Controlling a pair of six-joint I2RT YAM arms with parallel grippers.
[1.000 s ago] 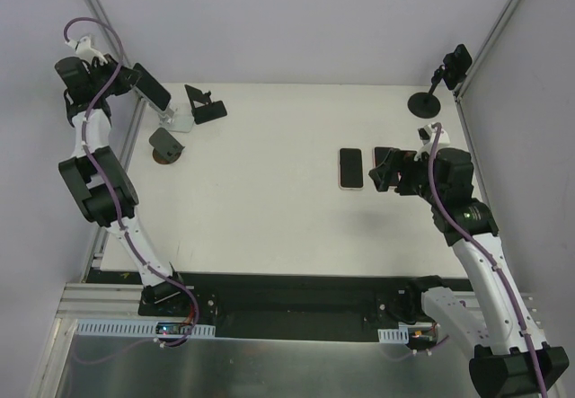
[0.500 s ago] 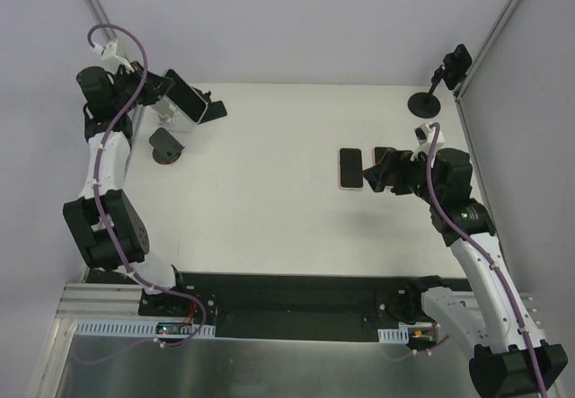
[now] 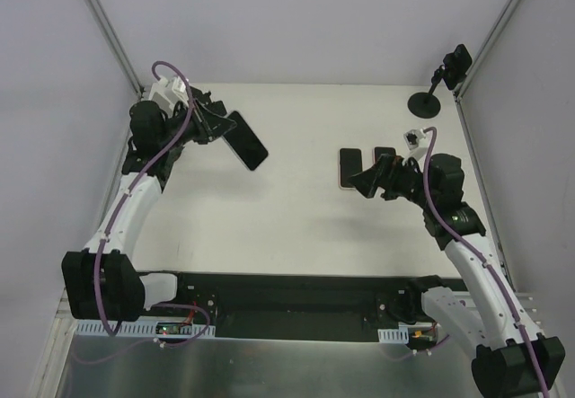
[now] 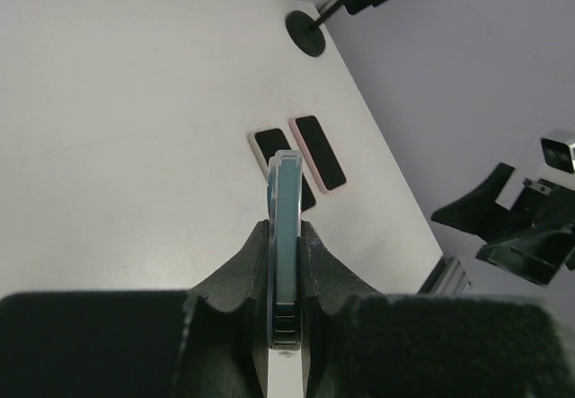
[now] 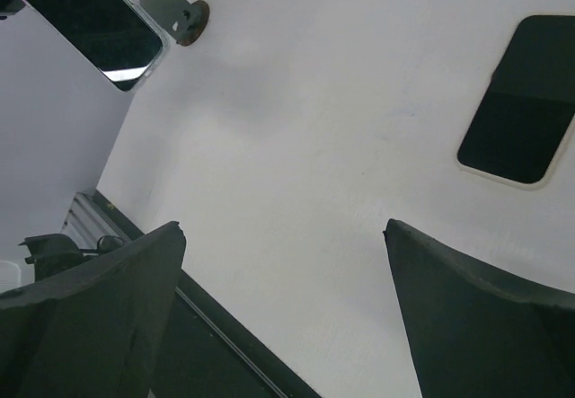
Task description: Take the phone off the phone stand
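The phone (image 3: 250, 144) is off any stand and held in the air over the upper left part of the white table (image 3: 287, 227). In the overhead view it is a dark slab tilted down toward the lower right, its black screen showing. The left gripper (image 3: 226, 128) is clamped on the phone's upper left end. In the left wrist view the phone (image 4: 286, 191) is seen edge-on (a thin pale blue strip rising from the bottom centre), squeezed between the two black fingers (image 4: 247, 268). The right wrist view catches the phone (image 5: 90, 21) in its upper left corner, screen dark with one bright reflection.

Just right of it in that view, a grey phone stand (image 5: 175, 7) on a round brown base sits on the table, with nothing on it.

Right of centre in the overhead view, a pink-edged phone (image 3: 350, 166) lies flat on the table. A second flat phone (image 3: 384, 154) lies just beside it and is partly hidden by the right arm. The right gripper (image 3: 362, 182) hangs over the table near these two, with its fingers (image 5: 485, 308) spread wide apart and nothing between them.

In the upper right corner of the overhead view, a black pole stand (image 3: 424, 103) rests on a round base, with a black holder at its top.
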